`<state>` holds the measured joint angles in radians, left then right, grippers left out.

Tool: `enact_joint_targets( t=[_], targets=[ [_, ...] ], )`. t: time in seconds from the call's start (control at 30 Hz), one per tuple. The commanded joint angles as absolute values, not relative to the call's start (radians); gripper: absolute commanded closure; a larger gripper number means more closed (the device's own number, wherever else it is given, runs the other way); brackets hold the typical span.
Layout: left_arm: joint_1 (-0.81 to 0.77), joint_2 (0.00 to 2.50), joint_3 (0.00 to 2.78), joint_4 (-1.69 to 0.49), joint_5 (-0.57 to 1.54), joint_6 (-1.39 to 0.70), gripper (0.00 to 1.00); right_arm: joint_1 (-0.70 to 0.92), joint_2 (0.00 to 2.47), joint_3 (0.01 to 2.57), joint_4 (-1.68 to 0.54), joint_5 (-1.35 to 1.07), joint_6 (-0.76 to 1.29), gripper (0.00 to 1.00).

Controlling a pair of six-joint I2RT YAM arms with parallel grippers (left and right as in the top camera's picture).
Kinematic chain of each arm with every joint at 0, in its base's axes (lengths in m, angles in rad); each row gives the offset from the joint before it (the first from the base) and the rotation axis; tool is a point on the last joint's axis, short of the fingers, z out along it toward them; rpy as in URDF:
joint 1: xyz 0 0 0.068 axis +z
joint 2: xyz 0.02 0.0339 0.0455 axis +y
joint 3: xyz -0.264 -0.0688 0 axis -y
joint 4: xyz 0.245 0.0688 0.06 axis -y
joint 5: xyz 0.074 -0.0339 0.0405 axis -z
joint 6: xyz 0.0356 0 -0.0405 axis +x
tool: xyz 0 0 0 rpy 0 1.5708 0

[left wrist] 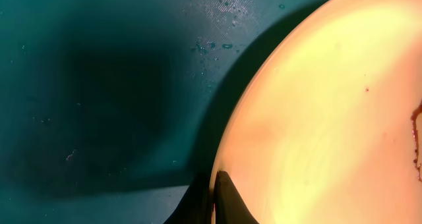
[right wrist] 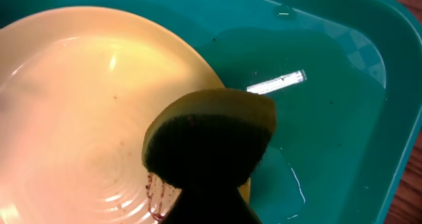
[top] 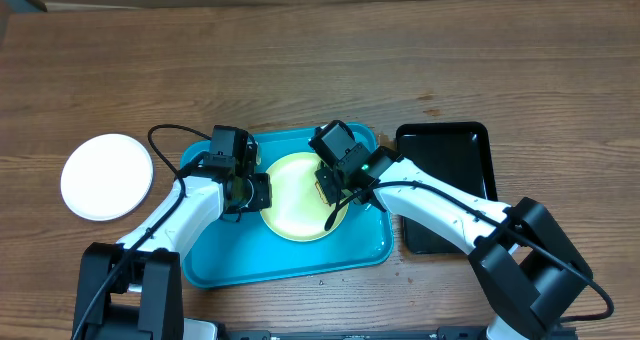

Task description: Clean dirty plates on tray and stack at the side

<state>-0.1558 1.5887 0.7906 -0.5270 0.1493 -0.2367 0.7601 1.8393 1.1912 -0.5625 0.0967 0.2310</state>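
One sponge (right wrist: 217, 135), clenched in the right gripper (right wrist: 210, 199), touches the yellow-green plate (right wrist: 79, 112) inside the turquoise tray (top: 230, 260) — the left gripper (left wrist: 212, 190) pinches its rim; a second, white plate (top: 106, 176) lies left of the tray.

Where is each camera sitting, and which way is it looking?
Overhead: above the table, looking straight down on the tray, yellow plate, left arm and right arm.
Left wrist: on the left arm, looking down at the plate's rim, pinched by the left gripper.
Right wrist: on the right arm, looking down past the right gripper and its sponge.
Shared: both wrist views show that plate in the tray.
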Motion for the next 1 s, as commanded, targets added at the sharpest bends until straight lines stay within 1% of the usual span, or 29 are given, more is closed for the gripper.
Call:
enact_joint_targets(
  t=[0.0, 0.33, 0.43, 0.53, 0.6, 0.97],
  targets=[
    [-0.157, 1.595, 0.783, -0.529, 0.158, -0.250, 0.96, 0.764, 1.842, 1.197, -0.550, 0.085, 0.286, 0.96],
    [-0.157, 1.595, 0.783, -0.530, 0.158, -0.250, 0.96, 0.764, 1.850, 1.197, -0.545, 0.084, 0.289, 0.96],
    [-0.157, 1.595, 0.783, -0.530, 0.157, -0.250, 0.96, 0.764, 1.850, 1.197, -0.547, 0.084, 0.289, 0.93],
    [-0.157, 1.595, 0.783, -0.530, 0.157, -0.250, 0.96, 0.766, 1.854, 1.197, -0.548, 0.083, 0.289, 0.73],
    [-0.157, 1.595, 0.783, -0.530, 0.158, -0.250, 0.96, 0.771, 1.855, 1.197, -0.557, 0.084, 0.289, 0.63],
    [-0.157, 1.595, 0.783, -0.530, 0.157, -0.250, 0.96, 0.779, 1.860, 1.197, -0.596, 0.085, 0.288, 0.65]
  ],
)
